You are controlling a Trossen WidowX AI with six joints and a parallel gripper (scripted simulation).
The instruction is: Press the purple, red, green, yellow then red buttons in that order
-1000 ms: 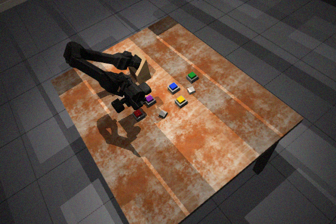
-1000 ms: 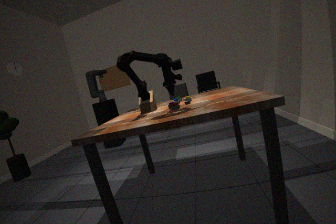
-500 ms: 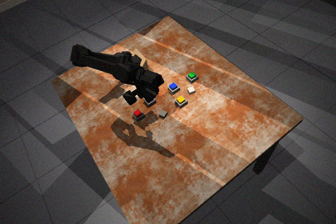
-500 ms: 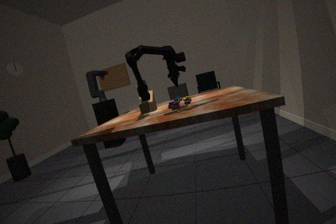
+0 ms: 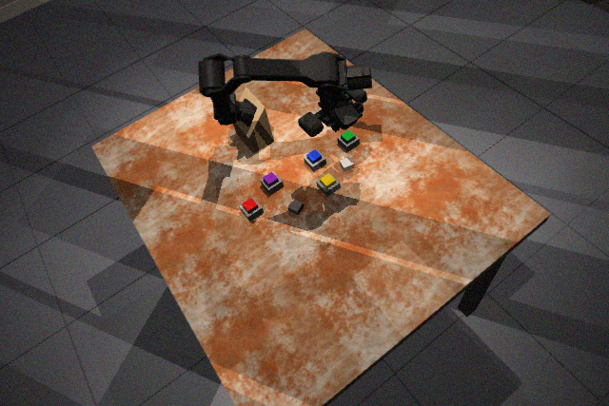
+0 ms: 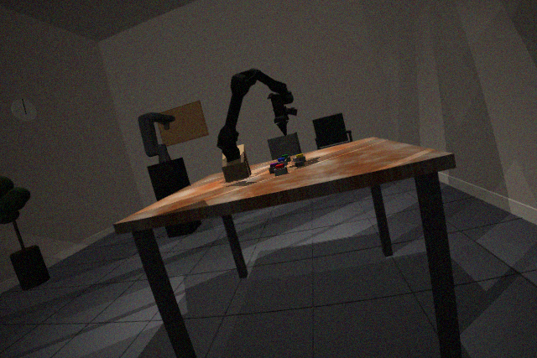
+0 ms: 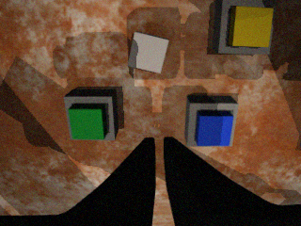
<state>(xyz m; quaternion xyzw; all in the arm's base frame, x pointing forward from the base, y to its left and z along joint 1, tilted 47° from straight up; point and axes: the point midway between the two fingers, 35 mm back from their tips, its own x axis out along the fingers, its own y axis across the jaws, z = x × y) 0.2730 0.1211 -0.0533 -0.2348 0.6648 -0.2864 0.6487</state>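
Standing in dim room, rust-mottled table (image 5: 343,293)

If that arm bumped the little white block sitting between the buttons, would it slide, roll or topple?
The white block would probably slide, not roll: it looks like a flat-faced cube resting on the table. It seems about as wide as tall, so tipping looks unlikely. Being small and apparently loose, it would likely shift at a light nudge, perhaps toward the yellow button.

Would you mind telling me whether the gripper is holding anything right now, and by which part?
Nothing is held. The gripper is shut on nothing, raised above the table near the green button.
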